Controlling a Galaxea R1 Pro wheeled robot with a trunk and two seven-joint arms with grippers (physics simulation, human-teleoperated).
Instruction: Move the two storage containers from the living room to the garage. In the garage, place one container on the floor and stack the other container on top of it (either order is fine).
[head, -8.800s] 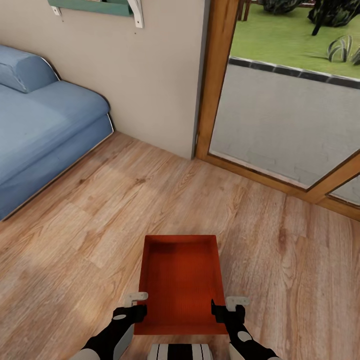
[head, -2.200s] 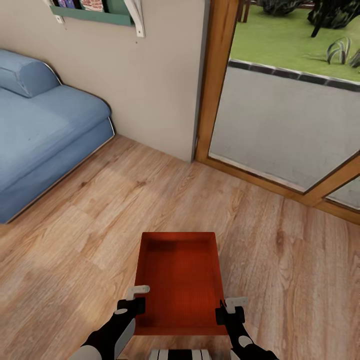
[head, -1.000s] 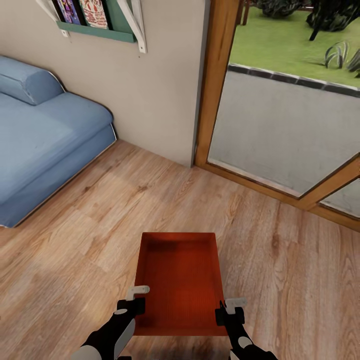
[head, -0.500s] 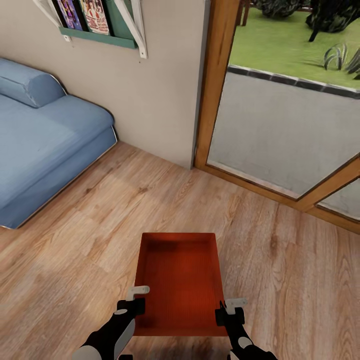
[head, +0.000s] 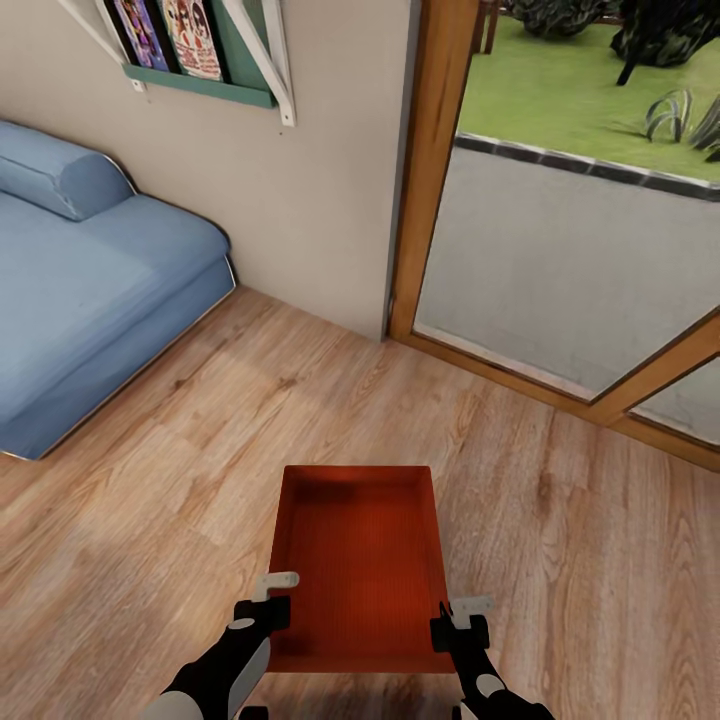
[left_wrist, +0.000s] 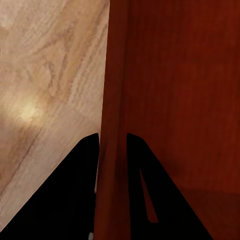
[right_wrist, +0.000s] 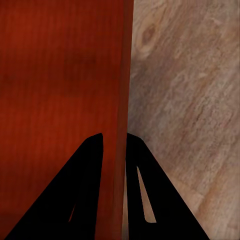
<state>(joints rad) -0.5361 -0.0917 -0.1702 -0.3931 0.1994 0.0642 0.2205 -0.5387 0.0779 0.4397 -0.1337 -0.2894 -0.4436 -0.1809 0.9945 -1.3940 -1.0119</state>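
A red-orange open-top storage container (head: 358, 565) hangs above the light wood plank floor of the living room, low in the head view. My left gripper (head: 272, 605) is shut on its left wall near the close corner. My right gripper (head: 452, 622) is shut on its right wall. In the left wrist view the thin wall (left_wrist: 112, 125) runs between my two dark fingers (left_wrist: 65, 195). The right wrist view shows the other wall (right_wrist: 122, 100) pinched the same way. The container is empty inside.
A blue sofa (head: 90, 290) stands at the left against a cream wall (head: 310, 180). A green shelf with books (head: 200, 50) hangs on that wall. Ahead to the right is a wood-framed glass door (head: 430, 180) with grey paving (head: 560, 260) and grass outside.
The head view has tilted upward a little, bringing more of the book shelf into sight. The container and both grippers hold the same place in the picture.
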